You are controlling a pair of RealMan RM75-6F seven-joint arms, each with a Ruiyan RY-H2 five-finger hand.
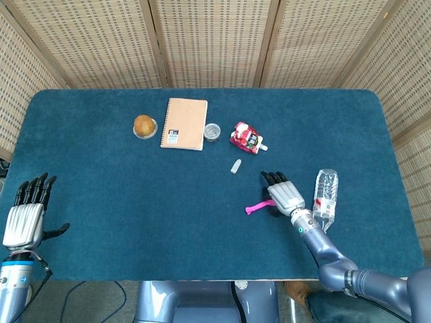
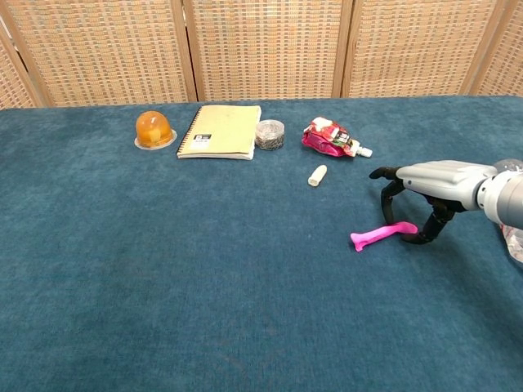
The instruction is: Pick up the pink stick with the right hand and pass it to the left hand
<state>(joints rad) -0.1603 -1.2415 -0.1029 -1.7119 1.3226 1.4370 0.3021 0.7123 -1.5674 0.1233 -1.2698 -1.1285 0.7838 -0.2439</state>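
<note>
Pink stick (image 2: 382,234) flat on table, end under right hand (image 2: 433,181) fingers.

Table (image 1: 101,202): far row, left to right: jelly cup (image 2: 154,129), notebook (image 2: 219,131), small round tin (image 2: 270,134), snack pouch (image 2: 330,137). Small capsule (image 2: 317,175) nearer, in front of pouch. Stick (image 2: 380,235) further forward, right of centre; right hand (image 2: 433,184) over its right end. Bottle (image 1: 325,195) right of that hand. Left hand (image 1: 25,215) at near left edge, well apart from rest.
</note>
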